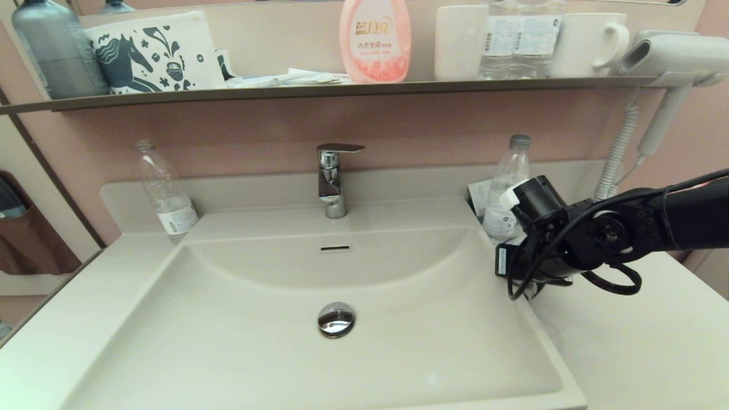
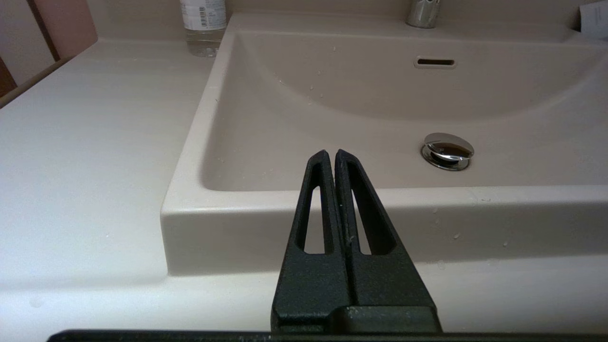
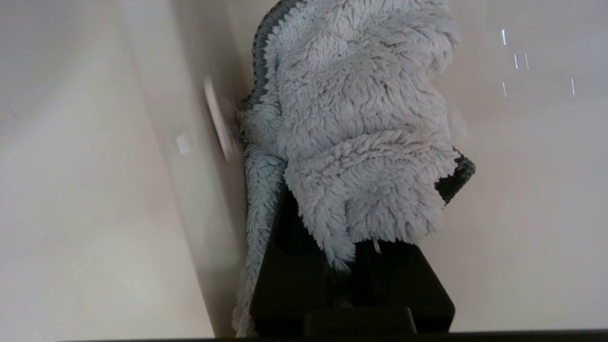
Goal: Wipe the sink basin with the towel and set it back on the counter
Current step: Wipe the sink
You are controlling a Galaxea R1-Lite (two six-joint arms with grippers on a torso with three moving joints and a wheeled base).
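The light blue terry towel (image 3: 361,118) with dark grey edging fills the right wrist view, bunched over my right gripper (image 3: 342,190), which is shut on it. The cloth lies against a cream-white edge there. In the head view my right arm's wrist (image 1: 561,239) hangs over the right rim of the sink basin (image 1: 256,341), hiding the towel. The chrome drain plug (image 1: 336,319) sits mid-basin. My left gripper (image 2: 331,154) is shut and empty, parked low before the basin's front edge (image 2: 285,204). The counter (image 1: 638,341) spreads to the right of the basin.
A chrome faucet (image 1: 332,179) stands behind the basin. Clear plastic bottles stand at the back left (image 1: 165,188) and back right (image 1: 507,188), the latter close behind my right wrist. A shelf (image 1: 342,88) with bottles and mugs and a wall hair dryer (image 1: 672,57) sit above.
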